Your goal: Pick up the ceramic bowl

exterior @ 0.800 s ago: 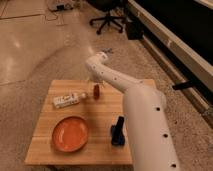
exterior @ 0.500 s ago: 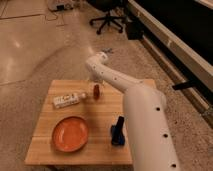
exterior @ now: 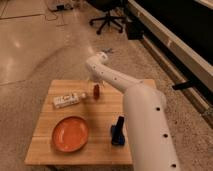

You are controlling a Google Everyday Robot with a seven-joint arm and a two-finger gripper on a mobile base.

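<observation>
The ceramic bowl (exterior: 70, 133) is wide, shallow and orange-red, and sits on the front left of the wooden table (exterior: 47, 150). My white arm (exterior: 142, 112) reaches from the lower right up over the table to its far edge. My gripper (exterior: 93, 78) is at the arm's far end, above the table's back edge and well behind the bowl. It is apart from the bowl and holds nothing that I can see.
A white labelled bottle (exterior: 69, 100) lies on its side behind the bowl. A small red-brown item (exterior: 96, 91) stands near the arm's end. A dark blue upright object (exterior: 117, 131) stands right of the bowl. An office chair (exterior: 107, 20) and a long counter (exterior: 175, 45) stand beyond.
</observation>
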